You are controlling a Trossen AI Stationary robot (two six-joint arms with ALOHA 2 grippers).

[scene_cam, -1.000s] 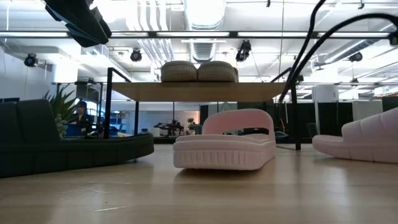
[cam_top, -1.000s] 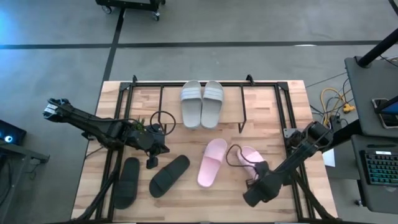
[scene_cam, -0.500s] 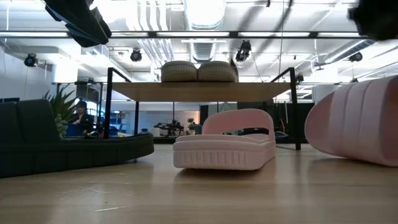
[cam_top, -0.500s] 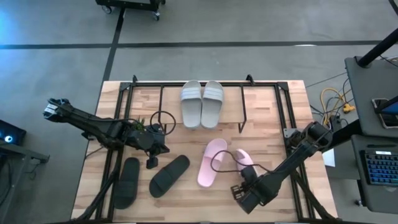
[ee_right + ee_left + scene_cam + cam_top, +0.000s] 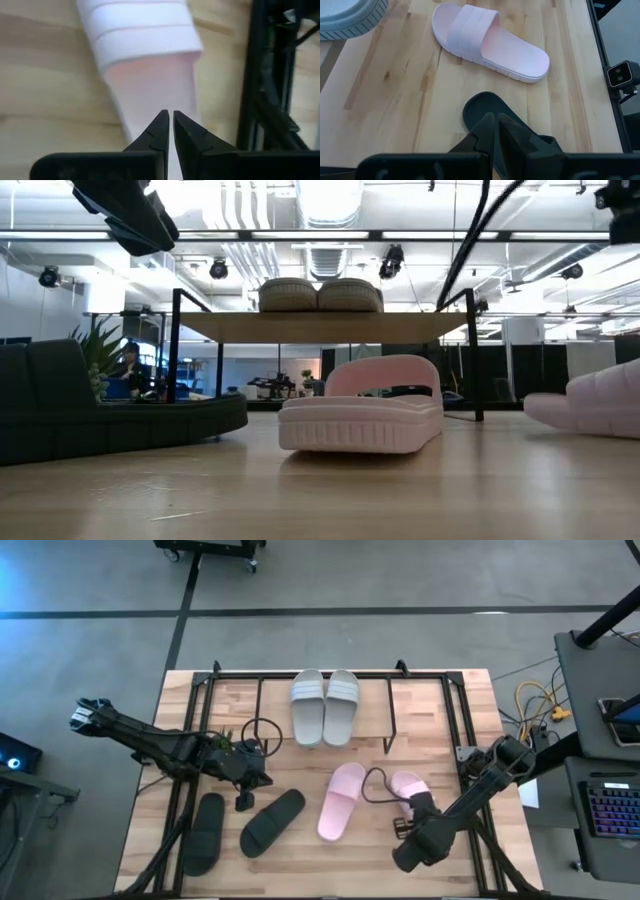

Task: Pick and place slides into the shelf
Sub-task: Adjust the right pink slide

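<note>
Two pale grey-green slides [image 5: 325, 706] sit side by side on the shelf's top board [image 5: 320, 327]. One pink slide [image 5: 340, 802] lies flat on the table in front of the shelf. The other pink slide [image 5: 405, 783] lies to its right, with my right gripper [image 5: 412, 808] shut over its heel end. Two black slides [image 5: 272, 822] [image 5: 205, 832] lie near the table's left front. My left gripper [image 5: 243, 802] is shut and hangs between them, over one black slide's rounded end [image 5: 480, 105]. My right gripper [image 5: 170, 122] comes down slanting from the table's right side, its shut fingertips over the heel end [image 5: 150, 115] of the right pink slide. The slide lies flat on the table. I cannot tell whether the tips touch the sole.
A small green potted plant [image 5: 225, 748] stands by the left arm. The table's black frame rails [image 5: 260, 75] run close to the right of the right pink slide. Bare wood lies along the near edge [image 5: 320, 490]. People and furniture show in the room behind.
Half a second ago the right gripper swung toward the near-left, and the right pink slide rose tilted, close to the low camera. The gripper has since moved back toward the far right. The slide lies flat again, slightly farther right than a second ago.
</note>
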